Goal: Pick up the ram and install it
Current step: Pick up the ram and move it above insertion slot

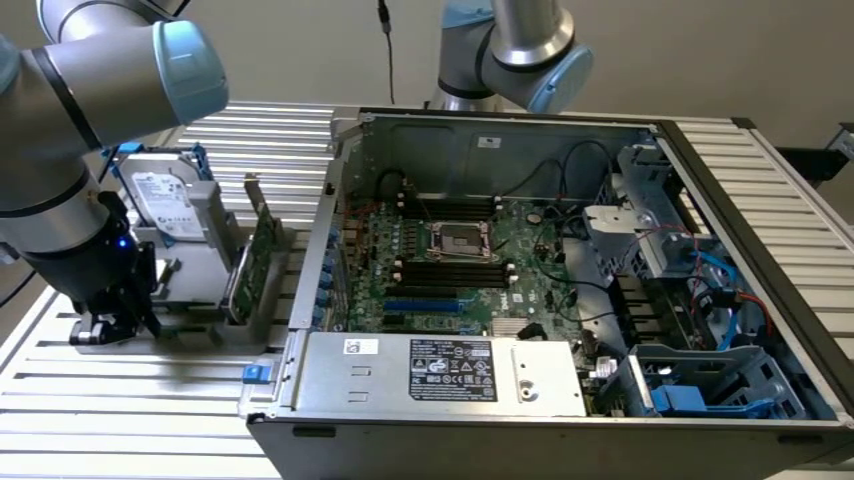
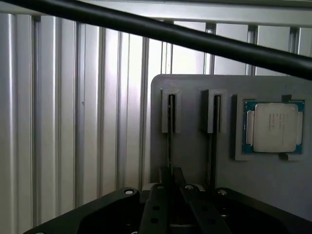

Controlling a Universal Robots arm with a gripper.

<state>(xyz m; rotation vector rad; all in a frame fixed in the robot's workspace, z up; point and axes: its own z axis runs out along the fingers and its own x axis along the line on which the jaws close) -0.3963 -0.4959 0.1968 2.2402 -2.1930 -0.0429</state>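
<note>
The gripper (image 2: 171, 184) sits at the grey holder (image 2: 191, 146), jaws pinched nearly closed on the ram (image 2: 170, 134) standing in the holder's outer slot. Any tilt and it could bind, or clip the 2nd stick (image 2: 213, 146) alongside.

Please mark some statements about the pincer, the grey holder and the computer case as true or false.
1. The pincer is closed on a ram stick that stands in the grey holder. True.
2. A processor chip lies in the holder beside the two slots. True.
3. The pincer carries the ram stick above the computer case. False: it is at the holder, to the exterior view's left of the case.
4. The case is shut by a side cover. False: it is open and the motherboard shows.
</note>
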